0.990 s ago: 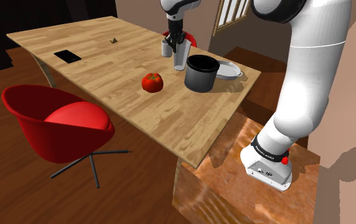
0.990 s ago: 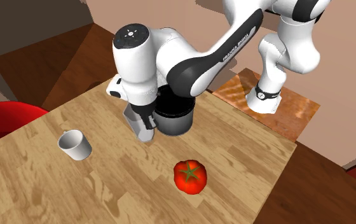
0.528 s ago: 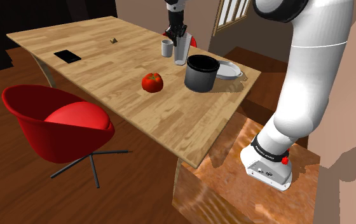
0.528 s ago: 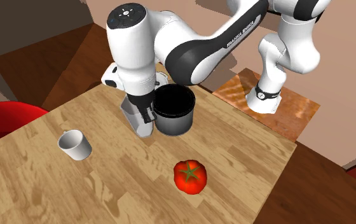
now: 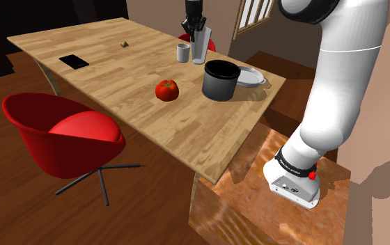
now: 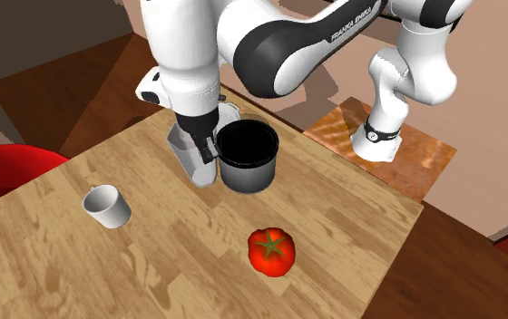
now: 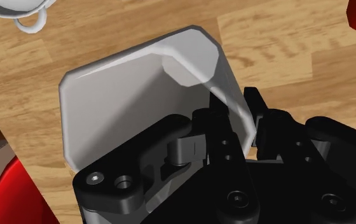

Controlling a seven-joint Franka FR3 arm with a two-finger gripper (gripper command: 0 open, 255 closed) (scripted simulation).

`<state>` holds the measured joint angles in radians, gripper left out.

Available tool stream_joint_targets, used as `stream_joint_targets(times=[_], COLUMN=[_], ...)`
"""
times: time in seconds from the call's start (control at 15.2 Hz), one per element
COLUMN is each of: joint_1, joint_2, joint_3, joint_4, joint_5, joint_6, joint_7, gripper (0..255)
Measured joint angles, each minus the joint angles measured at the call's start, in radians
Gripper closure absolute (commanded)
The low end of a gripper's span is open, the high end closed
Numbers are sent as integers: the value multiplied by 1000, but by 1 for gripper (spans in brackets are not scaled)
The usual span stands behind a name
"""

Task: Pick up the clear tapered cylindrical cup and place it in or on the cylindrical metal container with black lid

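Fingers of the black end effector (image 7: 232, 130) are clamped on one wall of the translucent pale-grey tapered cup (image 7: 132, 102). One finger shows through the wall from inside and the other presses from outside. The cup hangs upright from the end effector, wide mouth up. In the shoulder view it sits between a small white mug (image 5: 182, 53) and the dark cylindrical container (image 5: 221, 82), just beside the container's rim. Its base looks clear of the wooden bench (image 5: 110, 76), though the gap is hard to judge. The container has a black lid on top. A pale shallow dish (image 5: 253, 76) lies against its far side, toward the shoulder view's right. A red tomato (image 5: 166, 90) rests on the bench near the container, on the side toward the bench's front edge. A dark phone (image 5: 74, 61) lies well apart, toward the shoulder view's left. A red chair (image 5: 68, 136) stands on the floor beside the bench. The white arm rises from its stand (image 5: 256, 209) at the lower right.
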<state>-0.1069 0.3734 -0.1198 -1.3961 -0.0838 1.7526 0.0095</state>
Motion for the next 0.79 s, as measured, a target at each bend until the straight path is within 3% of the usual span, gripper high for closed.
stream_joint_targets(times=[0.79], joint_1=[-5], joint_2=[31], joint_3=[-1], joint_4=[207], joint_5=[5], joint_6=[-174], joint_7=[-19], gripper=[255])
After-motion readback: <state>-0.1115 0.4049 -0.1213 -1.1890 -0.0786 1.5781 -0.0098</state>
